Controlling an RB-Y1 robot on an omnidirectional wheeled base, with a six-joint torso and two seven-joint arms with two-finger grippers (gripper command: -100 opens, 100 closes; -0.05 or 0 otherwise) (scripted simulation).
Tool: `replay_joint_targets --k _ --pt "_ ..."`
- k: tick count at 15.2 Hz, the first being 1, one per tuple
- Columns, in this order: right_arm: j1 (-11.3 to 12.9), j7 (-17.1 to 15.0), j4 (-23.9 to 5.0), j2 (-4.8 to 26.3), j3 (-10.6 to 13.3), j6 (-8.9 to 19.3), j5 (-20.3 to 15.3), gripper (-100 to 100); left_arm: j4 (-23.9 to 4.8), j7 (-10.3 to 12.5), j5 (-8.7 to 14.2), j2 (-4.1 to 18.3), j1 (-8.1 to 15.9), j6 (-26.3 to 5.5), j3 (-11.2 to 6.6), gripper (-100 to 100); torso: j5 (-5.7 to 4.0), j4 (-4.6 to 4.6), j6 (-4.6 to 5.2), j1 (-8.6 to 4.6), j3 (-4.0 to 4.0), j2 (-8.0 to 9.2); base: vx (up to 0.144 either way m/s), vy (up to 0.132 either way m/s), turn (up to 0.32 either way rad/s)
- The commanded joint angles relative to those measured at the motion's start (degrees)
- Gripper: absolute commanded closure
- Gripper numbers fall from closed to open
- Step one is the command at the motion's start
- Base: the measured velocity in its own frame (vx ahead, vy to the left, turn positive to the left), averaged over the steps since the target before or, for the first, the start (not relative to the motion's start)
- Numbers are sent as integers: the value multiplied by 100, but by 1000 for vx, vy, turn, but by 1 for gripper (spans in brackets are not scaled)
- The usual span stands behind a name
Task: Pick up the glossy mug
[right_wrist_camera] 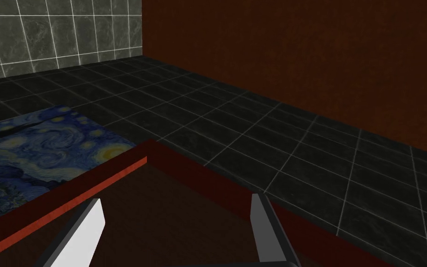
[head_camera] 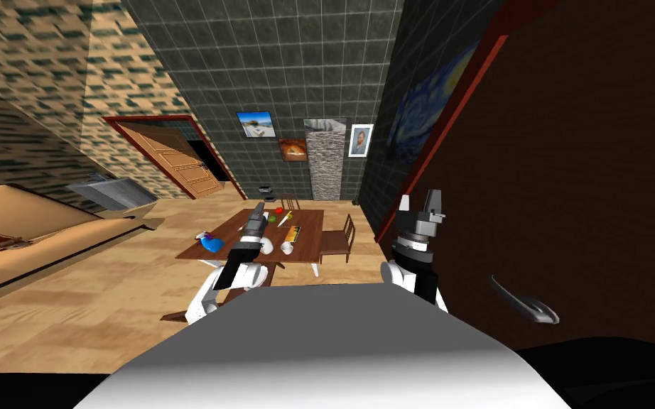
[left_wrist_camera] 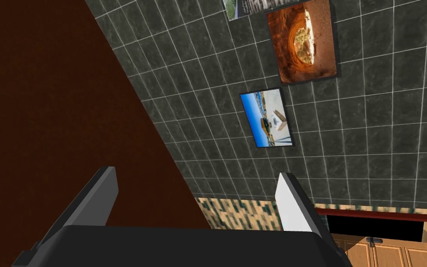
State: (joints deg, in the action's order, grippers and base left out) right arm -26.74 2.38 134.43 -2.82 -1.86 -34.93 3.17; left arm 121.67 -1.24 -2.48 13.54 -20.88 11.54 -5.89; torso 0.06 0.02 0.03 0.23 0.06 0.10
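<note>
- The left gripper (left_wrist_camera: pixel 196 172) is released, blades spread and aimed at the wall. The right gripper (right_wrist_camera: pixel 175 197) is also released.
- The white mug (head_camera: pixel 287 247) sits on the brown table, ahead across the floor.
- A similar white item (head_camera: pixel 266 246) next to it could cause a wrong pick or a knock.

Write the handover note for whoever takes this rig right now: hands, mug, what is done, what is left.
Left hand: open, empty, raised ahead of the chest.
Right hand: open, empty, raised beside a dark brown panel.
Mug: on the brown table across the wooden floor, near its front edge, stand a left white cup and a right white cup. From here I cannot tell which is the glossy mug.
Done: nothing grasped, and neither hand is at the table.
Left: drive up to the table, work out which cup is the mug, grasp it and lift.
</note>
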Motion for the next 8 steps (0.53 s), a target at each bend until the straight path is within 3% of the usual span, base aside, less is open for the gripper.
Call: replay_joint_targets --k 1,3,5,6,8 --pt "0 0 0 0 0 0 0 0 -286 -79 97 134 108 -286 -105 -100 0 0 0 0 0 0 -34 48 -226" --pt "0 0 0 0 0 0 0 0 -505 -145 166 213 203 -539 -178 -100 1 0 1 5 -1 -1 -38 52 -240" --pt "0 0 0 0 0 0 0 0 -583 -145 166 213 203 -560 -178 -100 2 0 -1 9 1 2 -40 47 -101" --pt "-1 0 0 0 -1 0 0 0 -789 -213 238 282 301 -811 -253 -100 2 0 -3 5 0 1 -28 36 -153" --pt "0 0 0 0 0 0 0 0 -1067 -283 313 344 403 -949 -330 -100 1 -1 0 3 -2 -4 -28 48 -214"
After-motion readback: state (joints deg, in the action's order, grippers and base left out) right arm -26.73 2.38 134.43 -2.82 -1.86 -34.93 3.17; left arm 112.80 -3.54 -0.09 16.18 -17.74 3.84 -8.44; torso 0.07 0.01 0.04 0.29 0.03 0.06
